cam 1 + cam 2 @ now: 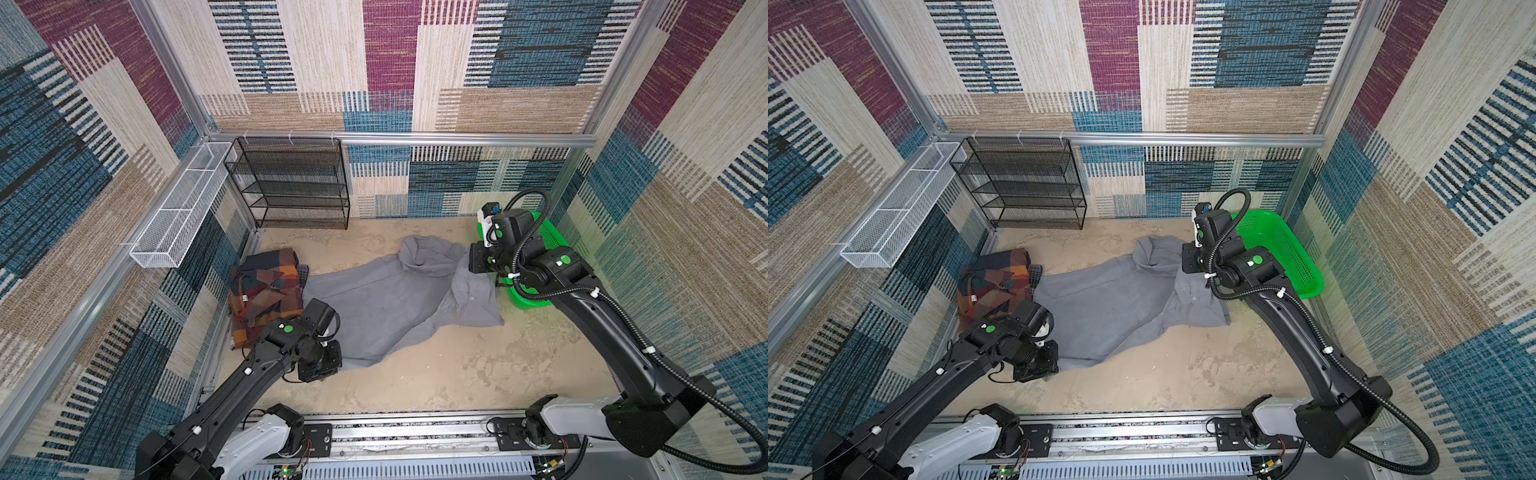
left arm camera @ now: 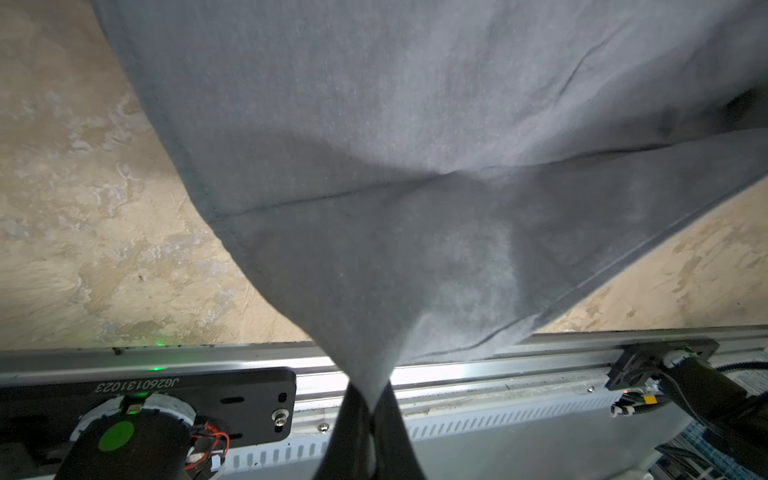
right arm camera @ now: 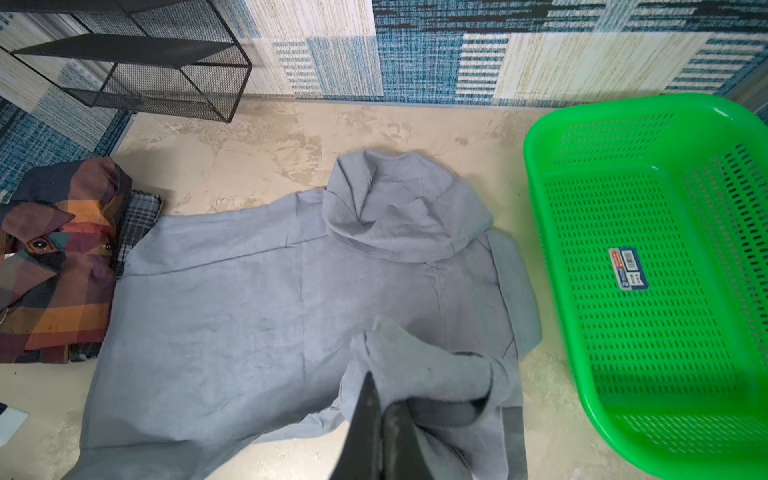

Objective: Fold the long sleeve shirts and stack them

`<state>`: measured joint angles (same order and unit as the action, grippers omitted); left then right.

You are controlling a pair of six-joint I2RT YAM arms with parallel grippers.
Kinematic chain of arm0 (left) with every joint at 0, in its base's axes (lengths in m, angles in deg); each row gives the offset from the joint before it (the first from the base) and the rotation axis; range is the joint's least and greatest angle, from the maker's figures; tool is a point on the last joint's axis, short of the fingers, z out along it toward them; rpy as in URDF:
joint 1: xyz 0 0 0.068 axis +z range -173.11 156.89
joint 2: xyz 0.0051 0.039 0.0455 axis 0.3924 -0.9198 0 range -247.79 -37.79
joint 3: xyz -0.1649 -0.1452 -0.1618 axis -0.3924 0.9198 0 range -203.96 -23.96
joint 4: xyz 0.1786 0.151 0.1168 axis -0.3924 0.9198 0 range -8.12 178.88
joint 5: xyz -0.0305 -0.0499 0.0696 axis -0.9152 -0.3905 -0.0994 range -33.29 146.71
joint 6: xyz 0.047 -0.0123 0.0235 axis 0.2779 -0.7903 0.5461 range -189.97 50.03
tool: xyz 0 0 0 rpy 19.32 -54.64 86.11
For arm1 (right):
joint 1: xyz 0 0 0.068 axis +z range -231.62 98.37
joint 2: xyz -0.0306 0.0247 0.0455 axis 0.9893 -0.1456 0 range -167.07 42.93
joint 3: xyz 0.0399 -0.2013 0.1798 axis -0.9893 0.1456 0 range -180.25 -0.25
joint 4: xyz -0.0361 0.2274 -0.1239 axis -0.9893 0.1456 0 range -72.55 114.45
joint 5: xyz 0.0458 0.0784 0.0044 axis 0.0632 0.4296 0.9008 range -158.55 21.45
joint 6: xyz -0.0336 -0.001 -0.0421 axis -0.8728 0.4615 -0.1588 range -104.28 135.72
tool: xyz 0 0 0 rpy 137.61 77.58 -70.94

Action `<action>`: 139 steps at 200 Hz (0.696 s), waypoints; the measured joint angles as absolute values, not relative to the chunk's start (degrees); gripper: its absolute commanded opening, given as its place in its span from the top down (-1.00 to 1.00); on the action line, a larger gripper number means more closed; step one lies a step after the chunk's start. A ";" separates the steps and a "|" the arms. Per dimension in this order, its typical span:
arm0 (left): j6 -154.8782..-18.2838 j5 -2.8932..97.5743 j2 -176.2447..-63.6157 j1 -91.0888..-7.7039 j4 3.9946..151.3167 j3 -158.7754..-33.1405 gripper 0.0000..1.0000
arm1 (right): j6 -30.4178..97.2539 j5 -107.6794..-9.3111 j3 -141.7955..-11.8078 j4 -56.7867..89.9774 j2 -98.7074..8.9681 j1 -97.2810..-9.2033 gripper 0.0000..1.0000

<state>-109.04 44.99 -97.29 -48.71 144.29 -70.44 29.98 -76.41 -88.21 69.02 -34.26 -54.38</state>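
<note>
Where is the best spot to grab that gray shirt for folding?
Take the gray shirt by a hem corner, coming down from above at its outer edge. It lies mostly flat on the table, so only thin edges and corners give something to pinch. The left jaws are shut on one such corner.

Top views overhead, facing down; wrist views close, sharing gray shirt [image 3: 249,311].

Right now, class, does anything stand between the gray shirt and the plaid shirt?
Nothing visible does. The gray shirt lies with its edge against the plaid shirt. The left gripper and right gripper each pinch its cloth.
</note>
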 measured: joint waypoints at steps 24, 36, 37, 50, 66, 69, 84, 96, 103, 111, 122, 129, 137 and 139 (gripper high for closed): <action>-107.25 44.35 -99.92 -45.87 143.81 -72.32 1.00 | 29.35 -75.60 -88.87 67.44 -36.77 -55.41 1.00; -106.66 43.48 -101.18 -44.38 143.70 -73.19 0.96 | 28.95 -75.44 -89.50 66.81 -38.06 -55.91 1.00; -106.60 43.39 -101.25 -44.30 143.68 -73.23 0.95 | 28.91 -75.40 -89.57 66.68 -38.21 -55.95 1.00; -105.83 42.17 -102.45 -43.05 143.63 -74.50 0.92 | 28.52 -74.98 -90.22 65.72 -39.68 -56.37 1.00; -105.24 40.68 -103.65 -42.05 143.68 -75.81 0.91 | 28.14 -74.96 -91.10 64.65 -41.84 -56.65 1.00; -105.11 40.44 -103.78 -41.91 143.70 -75.90 0.91 | 28.10 -74.90 -91.29 64.62 -42.19 -56.68 1.00; -104.21 38.93 -104.77 -40.19 143.76 -76.45 0.90 | 27.99 -74.42 -93.20 64.16 -44.73 -56.92 1.00; -103.14 38.28 -105.21 -38.77 144.24 -76.60 0.90 | 27.88 -74.11 -94.49 63.51 -46.50 -57.03 1.00; -102.64 38.06 -105.31 -37.78 144.68 -76.77 0.88 | 27.88 -74.09 -94.92 63.25 -47.13 -57.13 1.00; -101.98 37.75 -105.38 -36.60 145.25 -77.02 0.85 | 27.90 -74.04 -95.60 63.09 -48.05 -57.22 1.00; -101.04 36.99 -105.40 -34.75 145.80 -77.17 0.78 | 27.90 -73.21 -96.43 62.81 -49.25 -57.22 1.00; -100.37 36.88 -105.40 -33.76 146.15 -77.23 0.74 | 27.90 -73.04 -96.85 62.44 -49.93 -57.22 1.00; -99.71 36.61 -105.49 -32.52 146.47 -77.39 0.71 | 27.93 -73.02 -97.28 62.26 -50.65 -57.22 1.00; -99.62 36.55 -105.51 -32.32 146.56 -77.41 0.70 | 27.93 -72.97 -97.37 62.26 -50.82 -57.22 1.00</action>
